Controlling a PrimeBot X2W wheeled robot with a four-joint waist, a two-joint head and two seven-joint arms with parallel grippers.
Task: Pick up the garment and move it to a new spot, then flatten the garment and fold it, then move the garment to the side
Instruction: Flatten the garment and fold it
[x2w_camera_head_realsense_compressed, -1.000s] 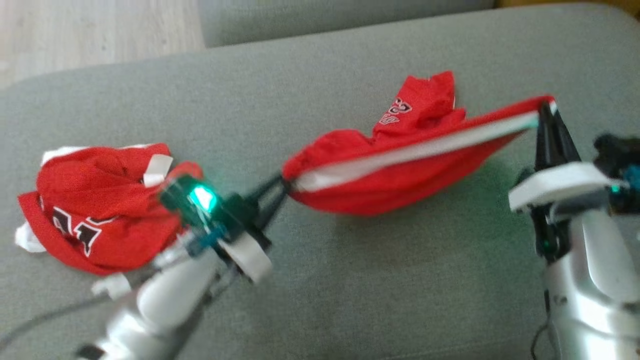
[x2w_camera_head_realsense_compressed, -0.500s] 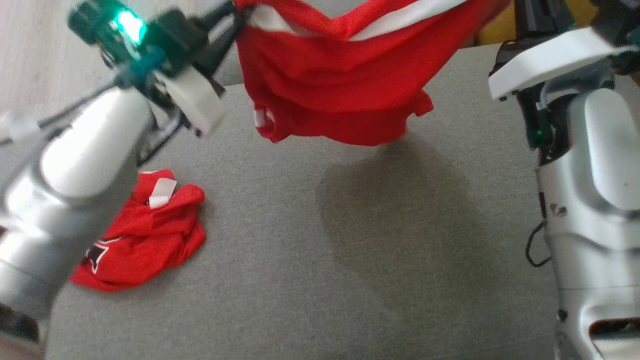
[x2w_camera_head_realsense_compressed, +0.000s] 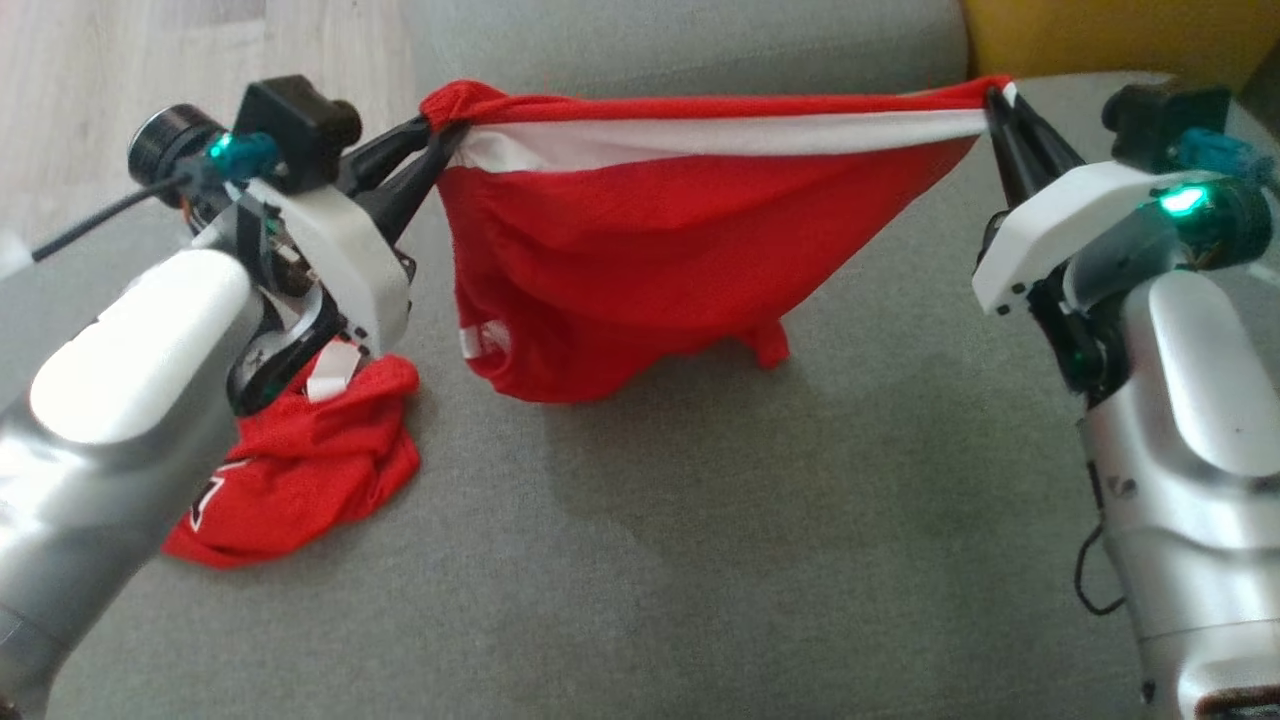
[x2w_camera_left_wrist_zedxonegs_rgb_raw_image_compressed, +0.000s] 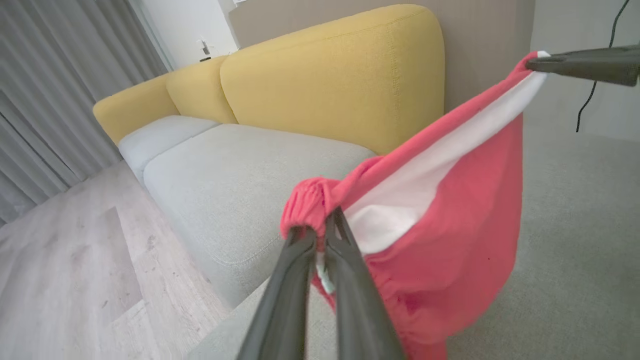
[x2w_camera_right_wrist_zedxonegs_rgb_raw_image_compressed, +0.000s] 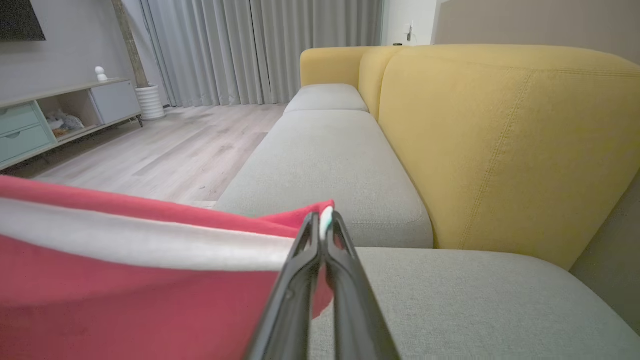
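Above the grey cushion (x2w_camera_head_realsense_compressed: 700, 560), the red garment (x2w_camera_head_realsense_compressed: 650, 260) hangs stretched between both grippers.
Head view: the left gripper (x2w_camera_head_realsense_compressed: 440, 138) pinches one bunched top corner and the right gripper (x2w_camera_head_realsense_compressed: 996, 102) pinches the other. Left wrist view: fingers (x2w_camera_left_wrist_zedxonegs_rgb_raw_image_compressed: 345, 260) clamped on gathered cloth. Right wrist view: fingers (x2w_camera_right_wrist_zedxonegs_rgb_raw_image_compressed: 300, 270) clenched on the white-striped edge.

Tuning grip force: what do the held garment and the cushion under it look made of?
Garment: thin red knit, probably polyester jersey, matte; it sags limp below its taut white-banded top edge. Cushion: grey woven upholstery, matte, with a fine flecked weave.
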